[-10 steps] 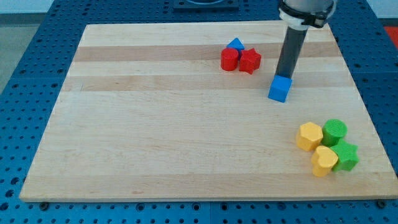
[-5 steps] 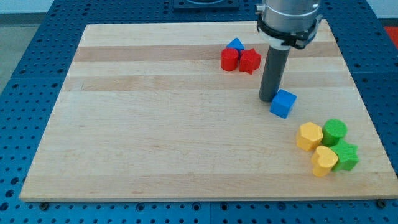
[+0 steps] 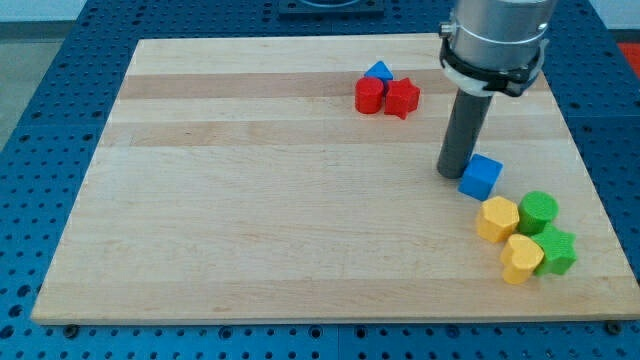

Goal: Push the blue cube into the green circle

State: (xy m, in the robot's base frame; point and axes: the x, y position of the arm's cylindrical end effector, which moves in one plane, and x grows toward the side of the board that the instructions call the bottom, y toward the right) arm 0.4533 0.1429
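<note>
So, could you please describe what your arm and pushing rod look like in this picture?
A straight, dark grey cylindrical rod ends in my tip. Above it sits a wider silver-grey cylindrical housing with a black band and a white ring at its base. No cables or markings show.

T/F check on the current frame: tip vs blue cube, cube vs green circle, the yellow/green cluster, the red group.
1. My tip sits at the blue cube's left side in the view. True.
2. The blue cube already touches the green circle. False: a strip of board shows between them; the circle lies toward the view's lower right of the cube.
3. Two yellow blocks sit left of the green circle and green star. True.
4. The red blocks lie at the view's bottom left. False: they are near the view's top, with a small blue block behind them.
</note>
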